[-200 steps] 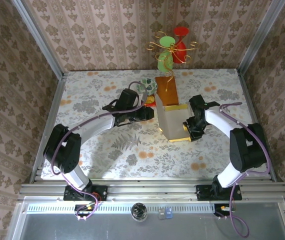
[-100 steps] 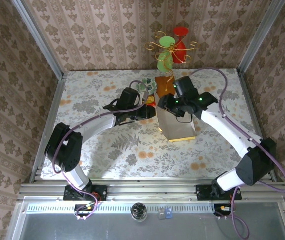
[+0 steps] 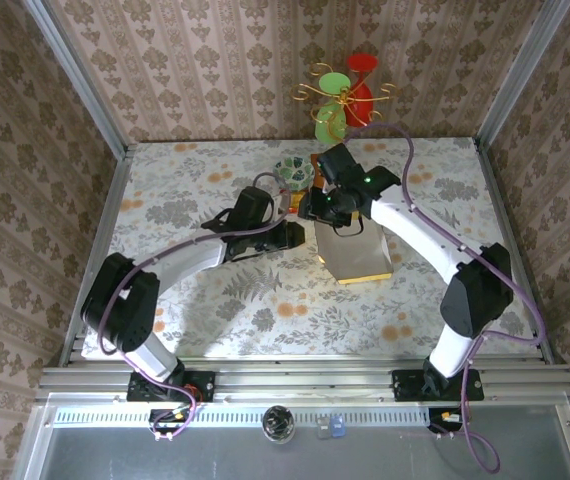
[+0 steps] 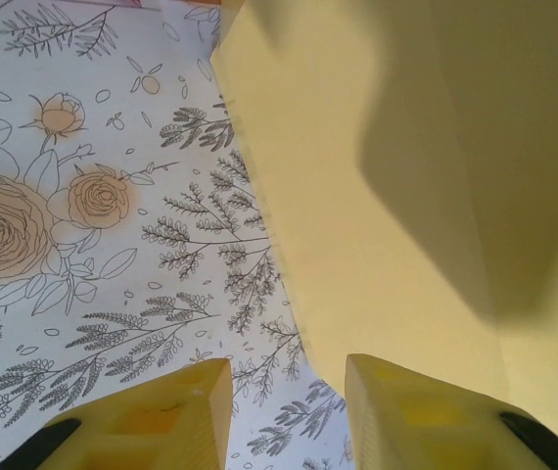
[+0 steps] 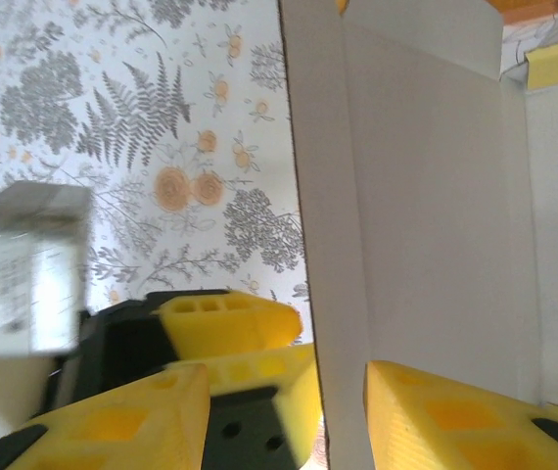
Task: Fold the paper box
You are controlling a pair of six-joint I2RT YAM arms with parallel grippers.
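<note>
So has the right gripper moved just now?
Yes. The right gripper swung from the right side of the paper box to its far left corner, nearer the table's back edge.

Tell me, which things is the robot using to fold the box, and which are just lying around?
For the job:
- paper box
- left gripper, beside the box's yellow wall
- right gripper, open around a box wall

Just lying about:
- orange-brown board
- patterned bowl
- red and green ornament
</note>
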